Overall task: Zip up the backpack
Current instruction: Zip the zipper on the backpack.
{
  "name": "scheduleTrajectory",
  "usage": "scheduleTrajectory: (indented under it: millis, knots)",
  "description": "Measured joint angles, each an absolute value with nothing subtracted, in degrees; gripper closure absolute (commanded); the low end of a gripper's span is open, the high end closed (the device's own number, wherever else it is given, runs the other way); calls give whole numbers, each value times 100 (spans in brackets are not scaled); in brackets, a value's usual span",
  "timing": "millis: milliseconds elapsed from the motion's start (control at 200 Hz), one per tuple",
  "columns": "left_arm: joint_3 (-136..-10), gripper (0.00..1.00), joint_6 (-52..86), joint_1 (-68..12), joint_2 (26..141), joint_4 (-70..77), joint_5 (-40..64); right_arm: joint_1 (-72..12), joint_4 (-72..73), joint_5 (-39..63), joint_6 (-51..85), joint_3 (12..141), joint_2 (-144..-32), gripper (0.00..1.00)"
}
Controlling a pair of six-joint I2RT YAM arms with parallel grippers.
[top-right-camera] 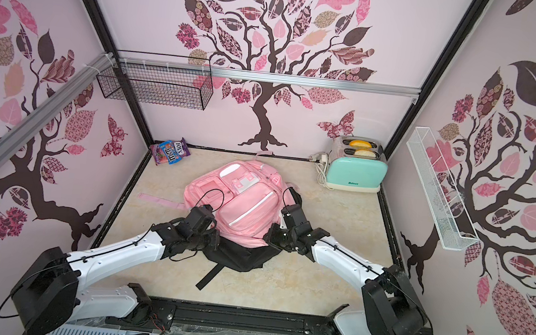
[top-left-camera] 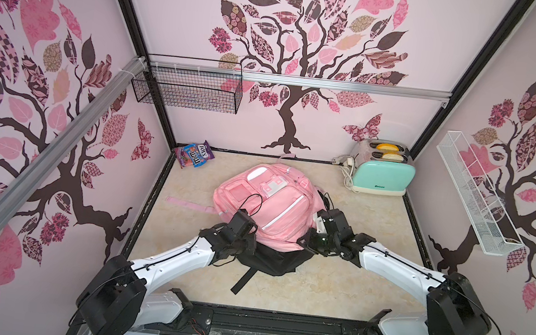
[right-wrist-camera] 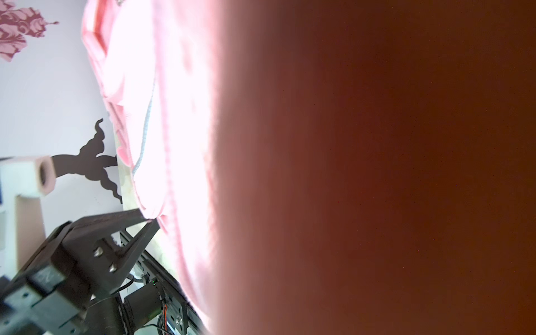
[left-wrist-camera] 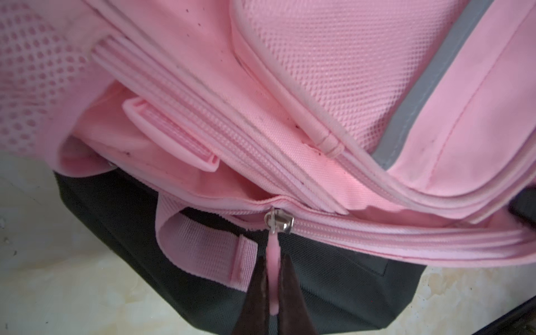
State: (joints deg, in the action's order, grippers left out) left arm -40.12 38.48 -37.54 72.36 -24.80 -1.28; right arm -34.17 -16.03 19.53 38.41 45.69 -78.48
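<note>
Backpack (right-wrist-camera: 179, 116) blocks right wrist lens; right end effector (top-left-camera: 318, 224) tips hidden.

both top views look down on everything; wrist cameras sit tight against the backpack (left-wrist-camera: 319, 72).

Both top views give us soft, even light, faint shadows and wide-lens stretching at the edges. In the left wrist view we see the backpack (left-wrist-camera: 319, 87) crisp; in the right wrist view its fabric burns out white and a red-brown blur fills the rest.
</note>
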Motion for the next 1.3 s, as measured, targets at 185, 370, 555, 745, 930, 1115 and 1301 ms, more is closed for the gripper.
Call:
scheduleTrajectory:
  millis: [185, 370, 555, 745, 930, 1115, 1301]
  knots:
    - [-4101, 100, 3739, -3232, 7404, -2639, -86, -3076, -1914, 2349, 3308, 4797, -7913, 100]
    - [-4372, 100, 3669, -3153, 7406, -2910, -91, -2630, -1968, 2947, 2945, 4814, -8200, 100]
    - [-4657, 100, 3638, -3131, 7411, -3286, -318, -2617, -2132, 2985, 2779, 5015, -8270, 100]
    - [-4790, 100, 3605, -2742, 7413, -3503, -381, -2617, -2115, 3050, 2755, 5043, -8296, 100]
    - [-4775, 100, 3594, -2526, 7415, -3479, -180, -2615, -2078, 3089, 2751, 5063, -8298, 100]
    - [-4775, 100, 3599, -2523, 7419, -3500, -226, -2606, -2150, 3044, 2749, 5098, -8298, 100]
    - [-4788, 59, 3642, -2467, 7426, -3594, -550, -2552, -2202, 3017, 2727, 5105, -8298, 84]
